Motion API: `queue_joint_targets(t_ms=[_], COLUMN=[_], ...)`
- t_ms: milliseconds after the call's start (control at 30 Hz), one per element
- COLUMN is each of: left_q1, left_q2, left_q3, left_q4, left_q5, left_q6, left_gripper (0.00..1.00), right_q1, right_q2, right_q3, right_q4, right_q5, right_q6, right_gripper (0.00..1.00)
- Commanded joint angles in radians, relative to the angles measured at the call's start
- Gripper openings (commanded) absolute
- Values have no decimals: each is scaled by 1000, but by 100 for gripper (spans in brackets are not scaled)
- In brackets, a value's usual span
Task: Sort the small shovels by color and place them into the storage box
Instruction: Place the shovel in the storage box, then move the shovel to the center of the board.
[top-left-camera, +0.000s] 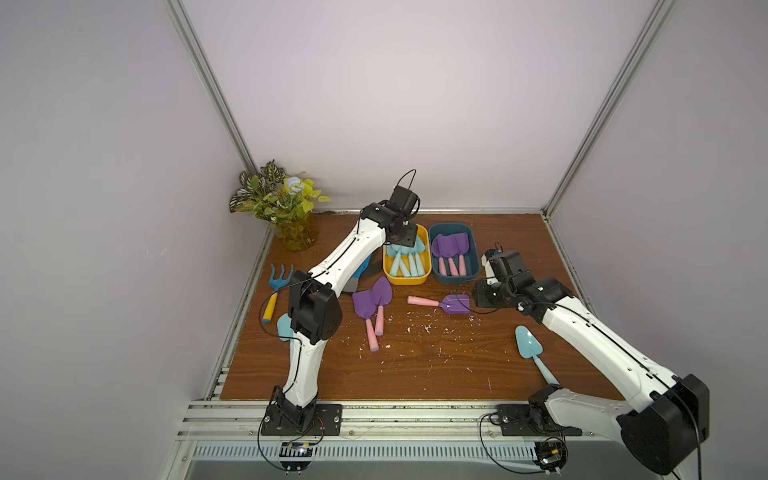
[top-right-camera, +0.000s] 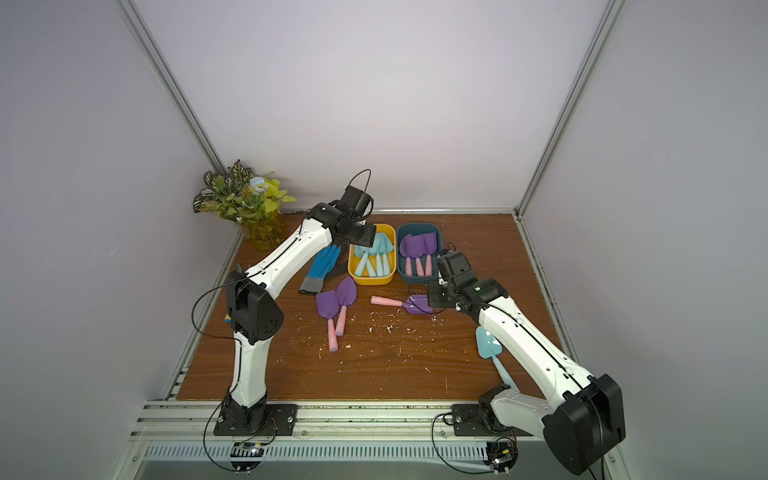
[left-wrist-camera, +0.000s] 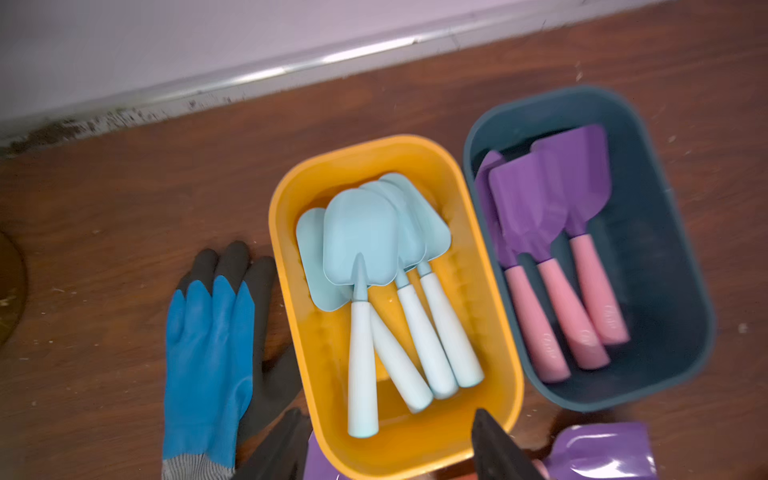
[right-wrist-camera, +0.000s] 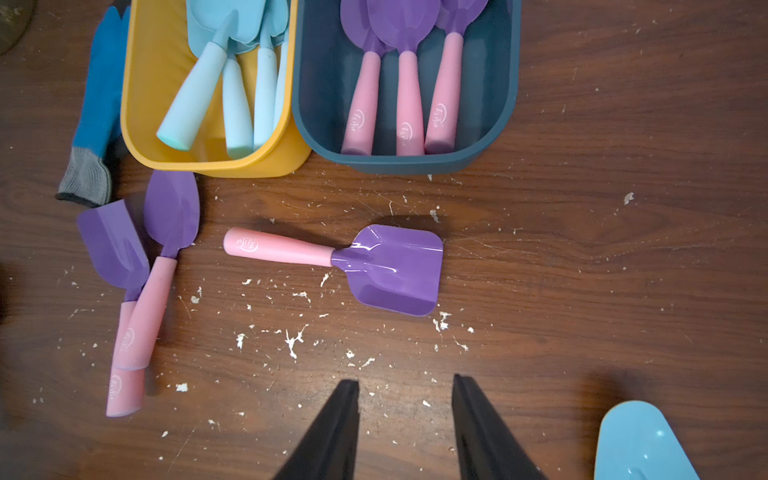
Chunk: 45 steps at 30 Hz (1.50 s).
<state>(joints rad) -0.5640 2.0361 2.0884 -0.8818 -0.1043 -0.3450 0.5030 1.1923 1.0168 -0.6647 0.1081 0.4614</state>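
While the left pincer (left-wrist-camera: 388, 411) and right pincer (right-wrist-camera: 404, 379) were held apart with nothing gripped, the small shovels (top-left-camera: 451, 249) were seen partly sorted.
Four aqua shovels (left-wrist-camera: 361, 237) were laid in the yellow box (left-wrist-camera: 280, 249), above which the left pincer was hung, and three purple shovels (left-wrist-camera: 540, 195) in the dark blue box (left-wrist-camera: 665, 291) just beside it. On the desk (top-left-camera: 415, 365), one purple shovel (right-wrist-camera: 390, 270) was left just ahead of the right pincer, a crossed pair of purple shovels (top-left-camera: 365, 303) was left nearer the left arm, and a lone aqua shovel (top-left-camera: 528, 343) was left beside the right arm.
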Motion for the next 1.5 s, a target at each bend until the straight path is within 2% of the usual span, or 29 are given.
queue_joint_targets(t_ms=[0,200,500,667,800,967,1133,1200,1300,1467], left_q1=[-11,-9,10,18,19,24,30,33,38,41], left_q2=[-89,-282,-450,-499,-512,-522,-534,-535,-533,-544], left_q3=[-114,-402,-762,-895,-963,-997,-1018,-1028,-1037,-1060], left_q4=[-4,83,200,258,290,299,313,324,334,365], left_q5=[-50,-97,-61,-17,11,23,47,66,94,149], left_q6=[-10,-11,-26,-36,-35,-25,-26,-28,-31,-38], left_gripper=[67,70,71,72,72,72,73,73,73,73], right_q1=[5,4,1,-9,-17,-32,-83,-141,-258,-350], right_q2=[11,29,-64,-63,7,111,145,133,95,34], right_q3=[40,-6,-112,-85,11,162,199,180,142,2], right_q4=[-43,-57,-90,-136,-166,-209,-171,-117,-55,-69], right_q5=[31,53,235,306,354,503,599,585,476,373], right_q6=[40,103,266,231,58,-246,-621,-763,-928,-1034], right_gripper=[44,45,52,54,53,55,66,73,74,76])
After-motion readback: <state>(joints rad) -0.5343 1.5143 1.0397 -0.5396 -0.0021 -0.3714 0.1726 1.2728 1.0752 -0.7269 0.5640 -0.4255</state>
